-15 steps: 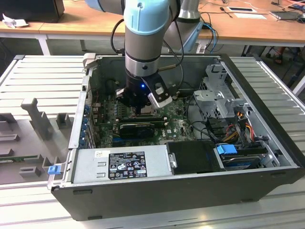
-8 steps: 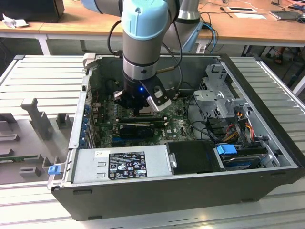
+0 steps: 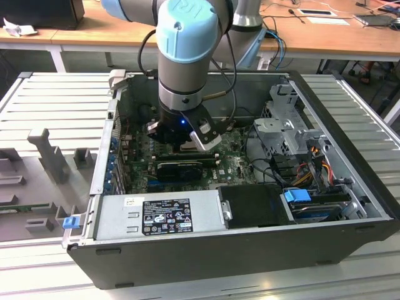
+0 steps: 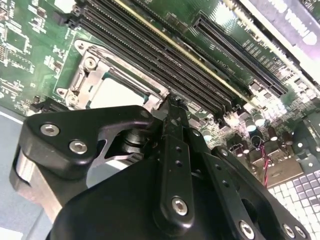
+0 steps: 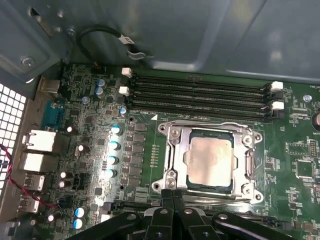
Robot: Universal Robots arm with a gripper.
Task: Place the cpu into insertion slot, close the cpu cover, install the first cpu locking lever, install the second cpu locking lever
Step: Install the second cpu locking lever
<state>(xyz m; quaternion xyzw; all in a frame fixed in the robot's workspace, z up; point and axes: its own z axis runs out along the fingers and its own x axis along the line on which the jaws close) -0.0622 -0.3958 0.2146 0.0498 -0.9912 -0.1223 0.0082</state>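
The dull silver square cpu (image 5: 209, 159) is being pinned under the silver frame cover (image 5: 210, 131), so the closed black gripper (image 5: 173, 196) is being held empty at its edge.

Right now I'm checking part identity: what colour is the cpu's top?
Dull silver-grey cpu, clearest in the first wrist view.

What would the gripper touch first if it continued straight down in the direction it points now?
Probably the edge of the insertion slot, at the metal rim nearest the fingertips. In the first wrist view the gripper hangs by that rim, with the cpu just beyond. How far above the motherboard it hangs is unclear.
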